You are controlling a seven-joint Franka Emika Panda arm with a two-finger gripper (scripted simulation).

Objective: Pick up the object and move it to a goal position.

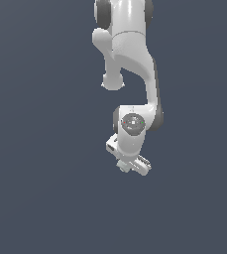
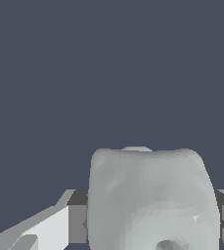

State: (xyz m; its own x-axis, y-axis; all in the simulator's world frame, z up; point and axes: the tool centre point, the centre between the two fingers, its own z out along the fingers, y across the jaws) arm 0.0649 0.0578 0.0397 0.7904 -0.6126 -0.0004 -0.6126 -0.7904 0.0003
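Carrying the lump (image 2: pixel 152 200) now, judging by the wrist view: sits square between the two dark pads (image 2: pixel 77 223), filling the whole gap, both sides touching. Claw (image 2: pixel 152 224) pinched on it, not spread. Pale grey-green, blocky, rounded corners, dimple on the near face.

Keep squeeze constant through the move. Avoid fast wrist rotation; smooth rounded faces look likely to slip under a jerk. Pads seem to bite near mid-height, so grip probably fine, but no regrasp margin visible.

Further out, exterior view: arm (image 1: pixel 132 54) hangs down from the top of frame, wrist bent, claw (image 1: pixel 135 167) at the low end, angled toward the exterior view's right. Lump distinguishable there, a small pale nub at the fingertips. Cannot tell height above tabletop (image 1: pixel 40 198): plain dark surface, no shadow, no edge.

No goal marker visible in either view. Translate in a straight, slow line toward the commanded target, keep wrist orientation fixed, decelerate early, hold the pinch until position settles.
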